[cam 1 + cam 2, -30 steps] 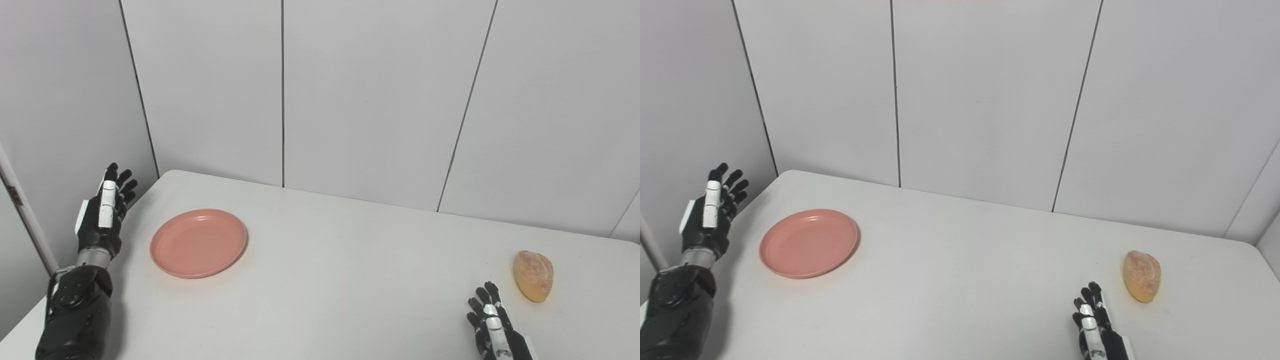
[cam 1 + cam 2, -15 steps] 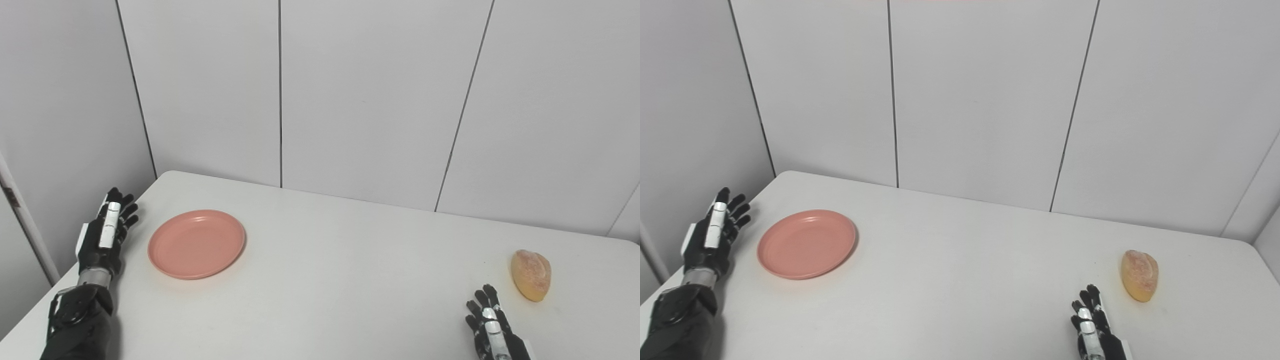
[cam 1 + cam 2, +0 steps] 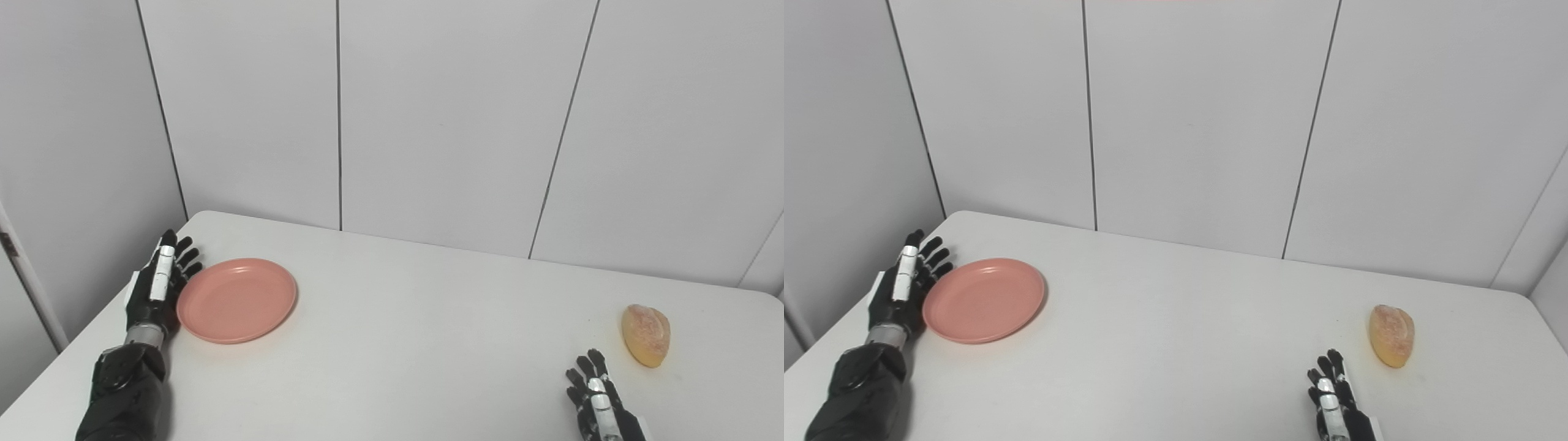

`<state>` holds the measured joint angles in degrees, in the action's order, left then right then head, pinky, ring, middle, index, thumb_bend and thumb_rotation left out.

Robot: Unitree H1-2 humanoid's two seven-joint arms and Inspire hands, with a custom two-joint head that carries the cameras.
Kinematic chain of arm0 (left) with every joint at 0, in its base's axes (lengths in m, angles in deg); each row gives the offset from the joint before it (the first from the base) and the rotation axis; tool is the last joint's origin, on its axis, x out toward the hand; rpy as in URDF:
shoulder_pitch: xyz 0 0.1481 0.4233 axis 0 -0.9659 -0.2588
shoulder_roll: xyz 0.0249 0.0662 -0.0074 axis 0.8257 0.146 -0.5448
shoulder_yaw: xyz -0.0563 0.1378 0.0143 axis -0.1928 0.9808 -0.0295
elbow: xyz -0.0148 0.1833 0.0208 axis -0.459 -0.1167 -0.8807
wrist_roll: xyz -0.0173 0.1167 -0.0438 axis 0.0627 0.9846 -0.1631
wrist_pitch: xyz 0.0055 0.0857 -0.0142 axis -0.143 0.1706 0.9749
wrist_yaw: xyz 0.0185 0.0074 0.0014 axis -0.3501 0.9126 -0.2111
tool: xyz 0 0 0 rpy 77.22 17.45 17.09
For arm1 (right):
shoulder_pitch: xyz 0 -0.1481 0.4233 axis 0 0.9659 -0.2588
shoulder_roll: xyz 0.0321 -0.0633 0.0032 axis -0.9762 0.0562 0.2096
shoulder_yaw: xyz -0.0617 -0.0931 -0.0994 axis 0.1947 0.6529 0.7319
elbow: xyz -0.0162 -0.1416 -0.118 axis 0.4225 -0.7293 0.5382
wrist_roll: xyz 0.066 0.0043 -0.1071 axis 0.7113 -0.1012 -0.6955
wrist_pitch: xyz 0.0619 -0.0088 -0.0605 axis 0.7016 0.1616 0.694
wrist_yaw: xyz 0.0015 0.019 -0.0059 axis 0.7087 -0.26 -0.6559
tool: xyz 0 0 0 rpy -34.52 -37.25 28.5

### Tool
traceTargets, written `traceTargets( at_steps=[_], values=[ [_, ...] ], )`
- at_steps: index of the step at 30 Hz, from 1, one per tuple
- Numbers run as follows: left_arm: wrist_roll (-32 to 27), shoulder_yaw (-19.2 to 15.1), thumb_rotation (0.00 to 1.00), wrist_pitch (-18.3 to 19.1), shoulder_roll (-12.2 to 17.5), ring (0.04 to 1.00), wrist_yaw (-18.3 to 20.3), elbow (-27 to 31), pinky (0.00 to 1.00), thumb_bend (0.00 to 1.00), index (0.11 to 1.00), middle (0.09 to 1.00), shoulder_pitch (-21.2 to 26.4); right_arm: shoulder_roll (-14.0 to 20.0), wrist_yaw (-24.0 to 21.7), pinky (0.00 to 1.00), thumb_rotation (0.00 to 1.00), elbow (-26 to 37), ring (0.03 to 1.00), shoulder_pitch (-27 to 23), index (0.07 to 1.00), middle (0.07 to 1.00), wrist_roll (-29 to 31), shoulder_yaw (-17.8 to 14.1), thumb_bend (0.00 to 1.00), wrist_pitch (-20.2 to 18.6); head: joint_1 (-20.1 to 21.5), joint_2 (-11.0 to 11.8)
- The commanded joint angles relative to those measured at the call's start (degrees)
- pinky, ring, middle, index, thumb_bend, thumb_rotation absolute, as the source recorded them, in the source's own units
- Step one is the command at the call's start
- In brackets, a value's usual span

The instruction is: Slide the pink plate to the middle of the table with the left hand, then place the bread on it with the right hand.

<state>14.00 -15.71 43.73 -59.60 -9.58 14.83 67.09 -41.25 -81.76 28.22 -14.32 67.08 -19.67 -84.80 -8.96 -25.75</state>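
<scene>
The pink plate (image 3: 236,299) lies empty on the left part of the white table (image 3: 416,343). My left hand (image 3: 158,286) stands on edge right against the plate's left rim, fingers straight and apart, holding nothing. The bread (image 3: 645,335), a golden oval roll, lies near the table's right side. Low at the bottom edge, my right hand (image 3: 595,405) rests open with fingers stretched, a short way in front and to the left of the bread and apart from it.
Grey wall panels (image 3: 441,122) close off the back and left of the table. The table's left edge runs just beside my left forearm (image 3: 122,392). Nothing else lies on the tabletop between plate and bread.
My left hand has come down and moved right, from beyond the table's left edge up to the plate's left rim. The right hand has barely moved. The camera has shifted slightly.
</scene>
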Motion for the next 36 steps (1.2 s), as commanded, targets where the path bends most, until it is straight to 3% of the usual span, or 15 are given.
traceTargets(
  at_steps=[1, 16, 23, 27, 36],
  values=[
    [-0.08, 0.29, 0.80, -0.41, 0.07, 0.901, 1.15, 1.29, 0.88, 0.88, 0.955, 0.917, 2.06, -0.45, 0.66, 1.00, 0.81, -0.39, 0.959, 0.81, 0.998, 0.978, -0.23, 0.15, 0.68, -3.20, 0.09, -0.12],
    [-1.70, 0.89, 0.81, 3.51, -1.78, 0.924, 3.30, 3.10, 0.92, 0.89, 0.962, 0.940, 3.03, -0.86, 1.23, 1.00, 0.83, 0.29, 0.954, 0.78, 1.000, 0.979, -0.53, 0.58, 0.67, -4.02, 0.71, -0.51],
    [-0.67, 2.11, 0.82, 5.12, -4.34, 0.905, 3.38, 6.05, 0.89, 0.85, 0.946, 0.924, 2.53, -1.09, 1.52, 0.99, 0.82, 1.35, 0.943, 1.14, 0.997, 0.974, -0.81, 0.91, 0.67, -4.72, 1.24, -1.02],
    [-1.05, 2.68, 0.79, 6.40, -5.55, 0.894, 3.56, 7.25, 0.89, 0.91, 0.938, 0.912, 2.36, -1.32, 1.86, 0.99, 0.82, 1.91, 0.941, 1.25, 0.996, 0.973, -0.87, 1.07, 0.68, -5.33, 1.49, -1.24],
    [0.13, 5.74, 0.78, 7.42, -8.56, 0.879, 4.40, 9.45, 0.85, 0.90, 0.931, 0.890, 2.27, -1.87, 2.17, 0.99, 0.82, 2.64, 0.936, 1.24, 0.996, 0.972, -1.42, 1.78, 0.68, -5.74, 2.33, -1.58]
  ],
)
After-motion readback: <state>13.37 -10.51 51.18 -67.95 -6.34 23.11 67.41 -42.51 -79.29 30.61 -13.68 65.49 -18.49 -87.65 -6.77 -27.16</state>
